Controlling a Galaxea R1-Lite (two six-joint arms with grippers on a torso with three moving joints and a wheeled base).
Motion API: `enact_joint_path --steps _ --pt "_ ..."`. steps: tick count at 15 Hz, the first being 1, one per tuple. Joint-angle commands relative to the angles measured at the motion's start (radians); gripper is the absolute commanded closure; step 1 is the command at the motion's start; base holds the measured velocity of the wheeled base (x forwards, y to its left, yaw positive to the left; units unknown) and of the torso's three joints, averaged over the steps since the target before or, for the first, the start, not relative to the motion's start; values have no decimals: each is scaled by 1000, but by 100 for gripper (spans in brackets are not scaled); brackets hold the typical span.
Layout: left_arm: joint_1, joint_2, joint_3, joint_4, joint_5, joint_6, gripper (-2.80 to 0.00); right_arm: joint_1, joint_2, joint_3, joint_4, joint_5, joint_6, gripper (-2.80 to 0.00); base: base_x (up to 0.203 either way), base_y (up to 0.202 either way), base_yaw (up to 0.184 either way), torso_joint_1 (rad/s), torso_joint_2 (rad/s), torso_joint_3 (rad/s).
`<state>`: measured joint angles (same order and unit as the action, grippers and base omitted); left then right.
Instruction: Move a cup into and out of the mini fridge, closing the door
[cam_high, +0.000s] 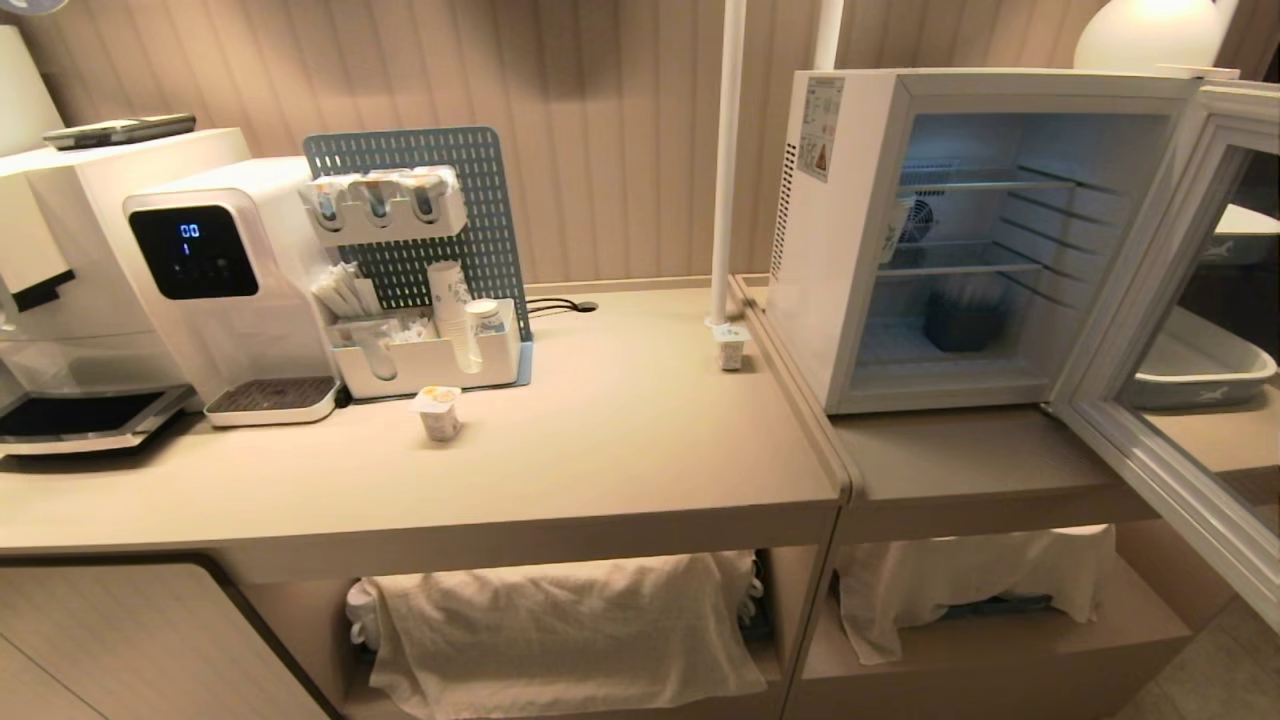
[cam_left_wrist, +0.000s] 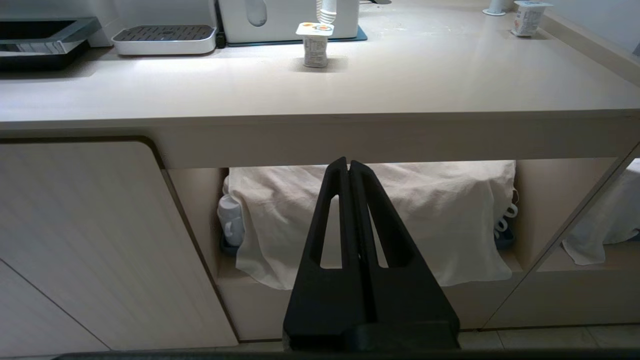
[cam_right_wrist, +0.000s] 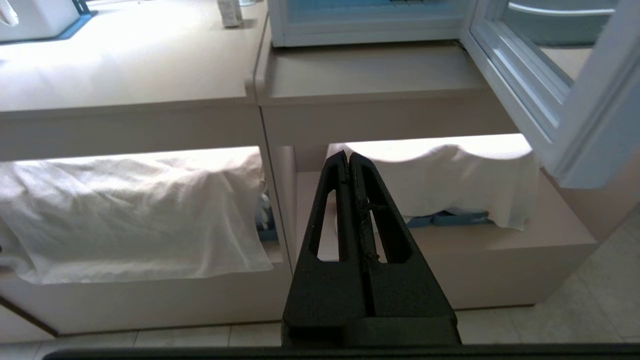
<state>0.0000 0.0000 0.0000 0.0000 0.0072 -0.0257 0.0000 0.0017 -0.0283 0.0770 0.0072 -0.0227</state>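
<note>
Both of my grippers hang low in front of the counter, out of the head view and holding nothing: my left gripper (cam_left_wrist: 348, 167) has its black fingers pressed together before the draped white cloth (cam_left_wrist: 380, 220) on the lower shelf, and my right gripper (cam_right_wrist: 348, 160) is pressed together the same way below the fridge's stand. Going left to right along the beige countertop (cam_high: 620, 440), I see a white water dispenser (cam_high: 225, 285) whose dark panel shows blue digits, then a grey-blue pegboard organiser (cam_high: 425, 260) with stacked paper cups, and just in front of it the cup (cam_high: 438, 411), a small squat white plastic tub with an orange-and-yellow foil lid, standing upright. A second tub (cam_high: 731, 345) like it stands near the white pole, just beside the white boxy mini fridge (cam_high: 850, 240), which bears a warning sticker too small to read. The door (cam_high: 1190, 360), pale-framed with a glass window, stands wide open to the right. I judge the task barely begun: the cup is not yet grasped, and loading, retrieving and shutting all remain.
</note>
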Motion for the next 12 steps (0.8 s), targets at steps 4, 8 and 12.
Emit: enact_joint_path --steps 4,8,12 --pt "0 2 2 0 0 0 0 0 1 -2 1 2 -2 0 0 -193 -3 2 2 2" --pt "0 2 2 0 0 0 0 0 1 -2 1 2 -2 0 0 -192 -1 3 1 1" --pt "0 2 2 0 0 0 0 0 1 -2 1 0 -2 0 0 -193 0 2 1 0"
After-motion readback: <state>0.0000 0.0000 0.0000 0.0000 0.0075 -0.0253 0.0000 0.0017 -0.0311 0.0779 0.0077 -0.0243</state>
